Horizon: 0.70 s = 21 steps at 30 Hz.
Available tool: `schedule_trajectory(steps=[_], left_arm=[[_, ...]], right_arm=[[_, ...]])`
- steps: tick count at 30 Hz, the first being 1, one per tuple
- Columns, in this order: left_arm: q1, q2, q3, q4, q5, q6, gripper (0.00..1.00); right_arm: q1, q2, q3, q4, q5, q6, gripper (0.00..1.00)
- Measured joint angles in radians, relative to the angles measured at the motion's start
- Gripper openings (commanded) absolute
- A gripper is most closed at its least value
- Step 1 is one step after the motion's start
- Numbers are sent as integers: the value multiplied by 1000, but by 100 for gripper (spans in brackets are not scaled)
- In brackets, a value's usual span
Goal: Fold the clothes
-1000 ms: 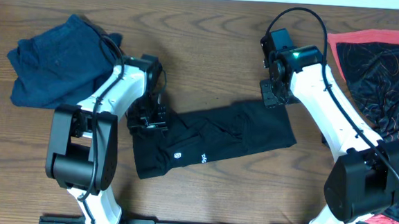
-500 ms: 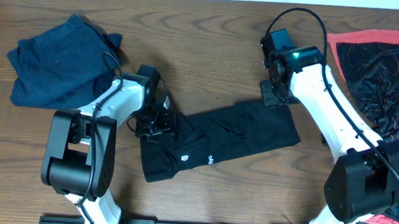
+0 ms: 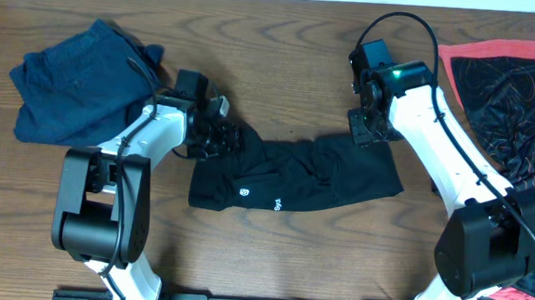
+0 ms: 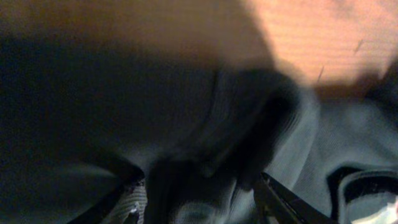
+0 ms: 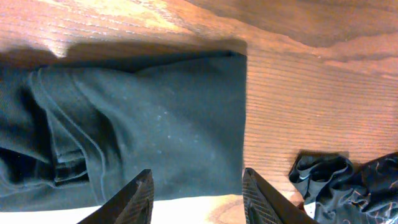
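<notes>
We are working over a brown wood-grain table (image 3: 284, 39). The large plain black garment (image 3: 312, 176) with small white logos is lying in a long rumpled band across its middle, between the two arms. A crumpled navy-blue fabric garment (image 3: 67, 82) is sitting at the far left, and a black jersey with coral-red trim (image 3: 514, 81) is spreading over the right edge.

The left gripper (image 3: 214, 137) is working at the band's left end. Its wrist view is blurred, but dark cloth is bunching between the fingers (image 4: 130, 202), though we are judging it not yet clenched on the black garment. The right gripper (image 5: 196, 199) is hanging over the right end with jaws spread, gripping nothing.

We are worrying chiefly about that unpinned right end: any pull from the left is likely to drag the whole band rather than fold it. Closing the left gripper may take several layers, which would twist the fold and lock in the creases running through the middle. A fold of the jersey is also lying near the right fingers, so closing carelessly could catch the wrong cloth.
</notes>
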Motion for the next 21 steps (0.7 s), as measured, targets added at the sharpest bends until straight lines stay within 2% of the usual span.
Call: schedule_trajectory(steps=[3, 7, 10, 15, 21], left_arm=[[27, 0, 2, 36, -22, -15, 57], [93, 0, 31, 0, -33, -23, 57], [147, 0, 106, -119, -13, -14, 58], [173, -5, 216, -342, 79, 66, 69], [126, -33, 221, -447, 118, 189, 74]], right_arm=[[0, 0, 0, -2, -3, 0, 45], [0, 0, 0, 0, -3, 0, 45], [0, 0, 0, 1, -3, 0, 45], [-5, 0, 0, 2, -7, 0, 45], [-29, 0, 0, -1, -8, 1, 45]])
